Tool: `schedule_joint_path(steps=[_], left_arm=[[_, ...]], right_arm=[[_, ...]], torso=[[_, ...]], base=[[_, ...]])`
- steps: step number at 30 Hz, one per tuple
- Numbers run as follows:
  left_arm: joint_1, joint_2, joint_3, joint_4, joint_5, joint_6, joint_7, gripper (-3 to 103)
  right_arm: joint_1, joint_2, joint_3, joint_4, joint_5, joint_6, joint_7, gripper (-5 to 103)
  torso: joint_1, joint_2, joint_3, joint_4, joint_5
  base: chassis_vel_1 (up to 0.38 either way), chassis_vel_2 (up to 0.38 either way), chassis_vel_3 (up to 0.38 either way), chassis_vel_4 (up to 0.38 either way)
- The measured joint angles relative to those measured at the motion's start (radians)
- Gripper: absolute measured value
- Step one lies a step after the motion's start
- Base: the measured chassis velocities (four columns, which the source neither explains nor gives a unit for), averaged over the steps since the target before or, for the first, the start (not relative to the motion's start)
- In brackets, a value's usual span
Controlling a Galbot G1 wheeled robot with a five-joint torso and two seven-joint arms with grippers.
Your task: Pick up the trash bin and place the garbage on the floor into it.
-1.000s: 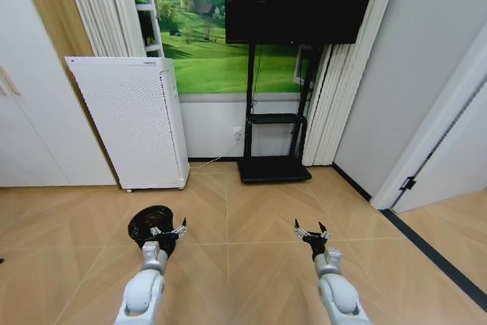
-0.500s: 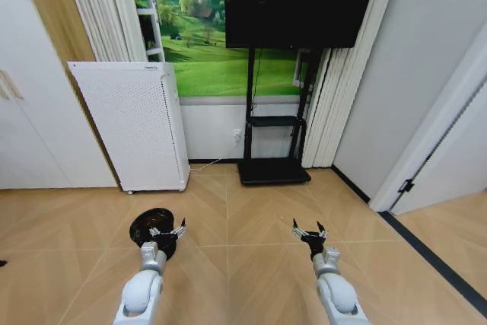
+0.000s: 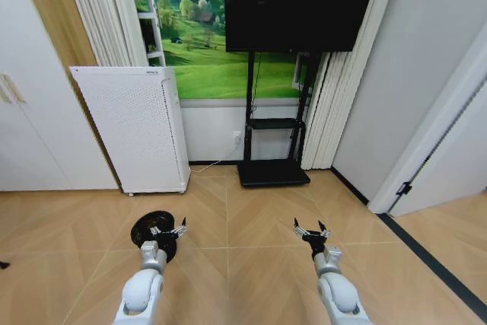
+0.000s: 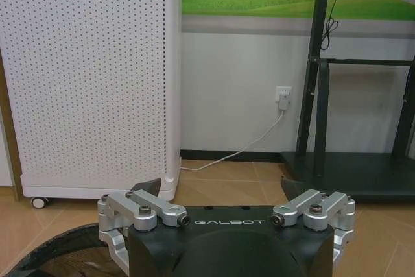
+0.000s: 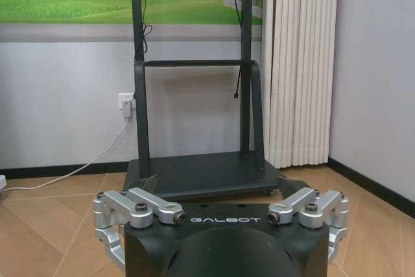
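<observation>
A herringbone wood floor runs to a television stand and a white perforated appliance; the trash bin stands just below the left tool, spread wide, as is the right tool

We look across a herringbone wood floor that fills the lower half of the frame, toward a white back wall carrying a green landscape mural at upper centre. A tall white perforated appliance stands at left beside pale curtains, with a wall socket and its white cable just right of it. At top centre we see a black screen on a black stand, folded white panels to its right, and a white door frame at far right.
</observation>
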Motion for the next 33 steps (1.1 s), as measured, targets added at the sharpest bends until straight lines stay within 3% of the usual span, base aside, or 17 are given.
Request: schedule_joint_path(steps=[33], left_arm=[[0.009, 0.008, -0.006, -0.029, -0.023, -0.002, 0.005, 100]], right_arm=[[-0.026, -0.009, 0.017, 0.025, 0.013, 0.008, -0.001, 100]], torso=[[0.050, 0.135, 0.085, -0.0001, 0.0001]], base=[[0.000, 0.000, 0.000, 0.000]])
